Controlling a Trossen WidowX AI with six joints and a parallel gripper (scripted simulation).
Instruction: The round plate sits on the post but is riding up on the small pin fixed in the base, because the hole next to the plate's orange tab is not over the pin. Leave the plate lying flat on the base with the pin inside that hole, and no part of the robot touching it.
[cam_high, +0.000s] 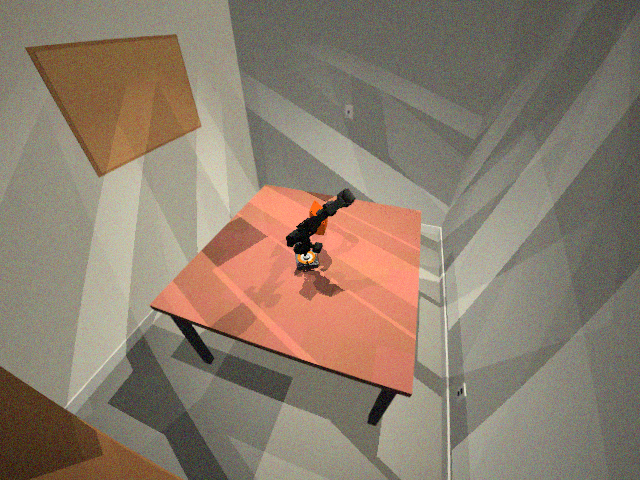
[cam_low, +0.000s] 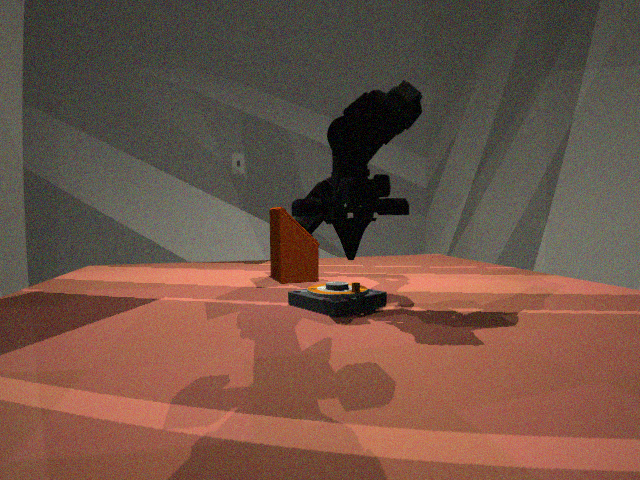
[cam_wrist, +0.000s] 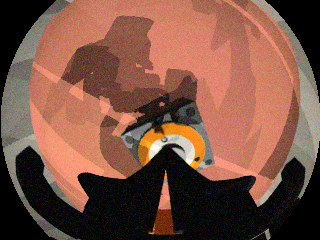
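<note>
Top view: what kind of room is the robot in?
Probably a plain indoor workroom: a salmon-pink square table on dark legs, bare grey walls with a brown flat wall panel, and a black robot arm on the table.

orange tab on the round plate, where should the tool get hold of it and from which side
Grip the small upright tab itself, coming straight down from above. It is the only part standing proud of the flat, thin plate, whose rim sits low on the dark base and offers little to pinch. The tool hangs shut and empty above the plate, so it would likely need to open first.
</note>
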